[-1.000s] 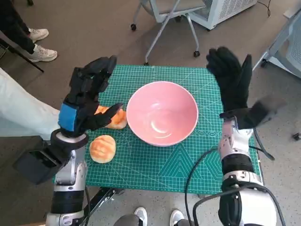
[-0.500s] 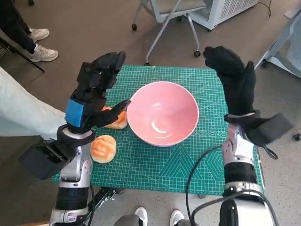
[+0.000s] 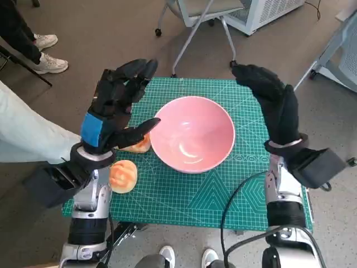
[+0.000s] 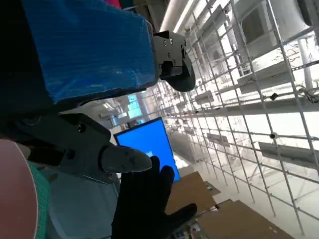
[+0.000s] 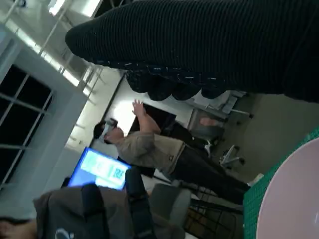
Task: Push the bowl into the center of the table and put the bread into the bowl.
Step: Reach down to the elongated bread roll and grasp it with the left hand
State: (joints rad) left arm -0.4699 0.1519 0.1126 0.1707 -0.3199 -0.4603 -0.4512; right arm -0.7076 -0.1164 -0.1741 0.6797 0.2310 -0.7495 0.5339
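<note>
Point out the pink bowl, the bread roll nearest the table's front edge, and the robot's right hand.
pink bowl [image 3: 192, 134]: head view, on its inner wall.
bread roll [image 3: 123, 175]: head view, on its top crust.
right hand [image 3: 273, 103]: head view, on the back of the black glove.

bowl [image 3: 192, 134]: smooth, glossy pink, with light glinting inside
bread [image 3: 122, 175]: soft-looking matt crust, golden and pale
counter [image 3: 223, 190]: covered by a matt green cutting mat printed with fine white lines
left hand [image 3: 114, 106]: hard black plastic, blue tape slightly shiny
right hand [image 3: 273, 106]: black ribbed knit cloth, matt
floor [image 3: 111, 33]: matt brown
</note>
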